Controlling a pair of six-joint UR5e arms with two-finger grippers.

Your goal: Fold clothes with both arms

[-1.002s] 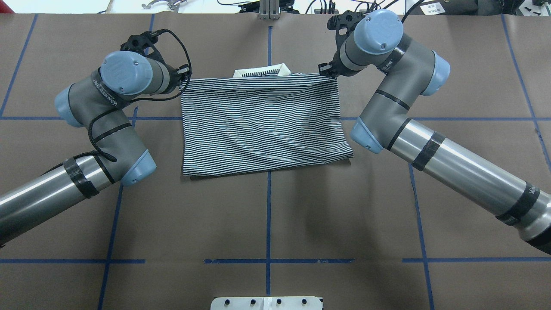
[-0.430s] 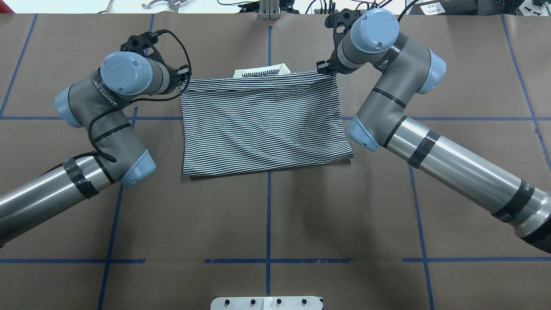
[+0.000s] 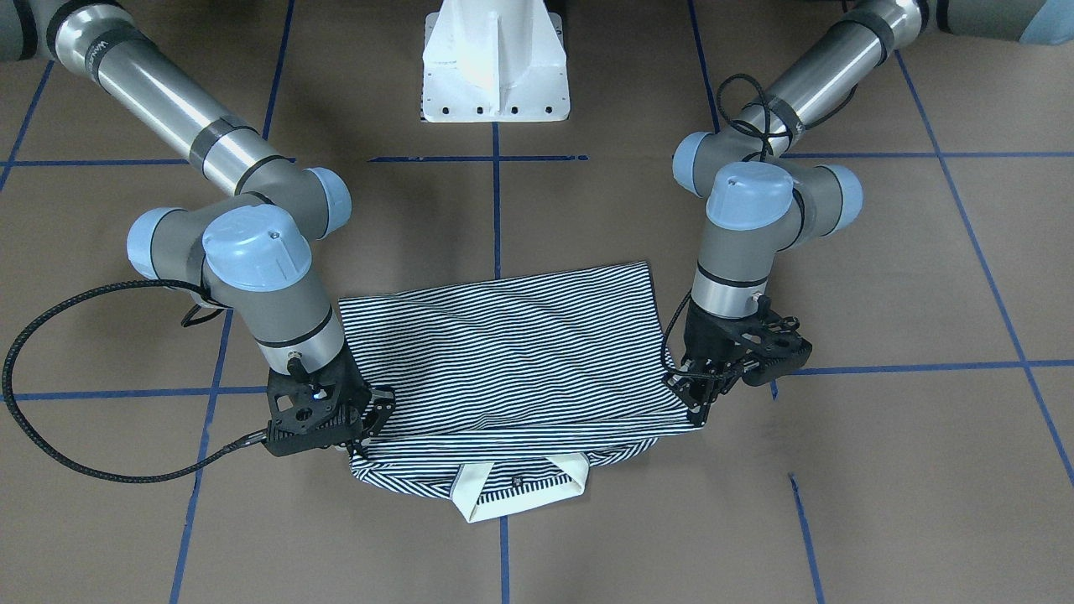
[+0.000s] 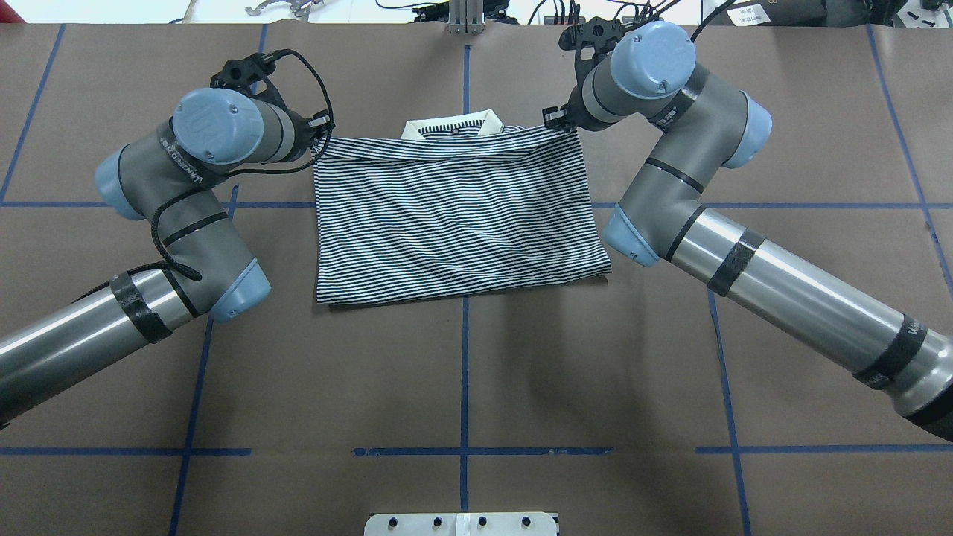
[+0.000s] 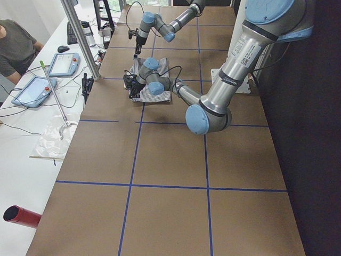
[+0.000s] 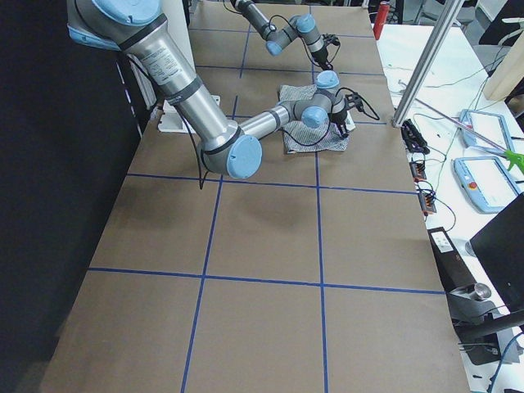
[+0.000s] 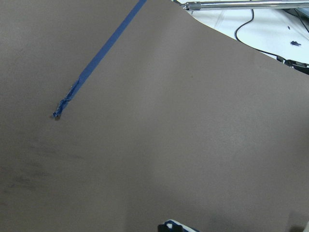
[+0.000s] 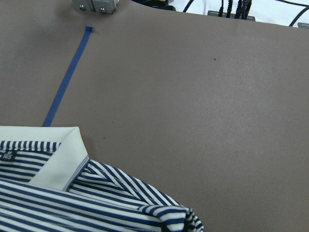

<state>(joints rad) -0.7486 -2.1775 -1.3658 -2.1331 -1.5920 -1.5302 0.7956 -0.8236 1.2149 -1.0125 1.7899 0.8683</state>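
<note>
We see the black two-finger left gripper (image 3: 703, 411) and the matching right gripper (image 3: 359, 436) each pinching a far corner of a folded, thin-striped navy-and-white polo shirt (image 3: 503, 361).
Each claw has its tips pressed together on cloth, and at the right corner the fabric bunches. The folded-over top layer stretches between them, and the plain cream collar (image 3: 466, 502) pokes out just beyond that edge, on the side away from the robot. The polo shirt lies as a rough rectangle mid-table on the brown table cover (image 3: 839, 503), across a blue tape line (image 3: 497, 218). The grey-silver left arm (image 4: 186, 171) and right arm (image 4: 670, 149) flank it. The white pedestal base (image 3: 495, 59) stands well apart on the near side.
</note>
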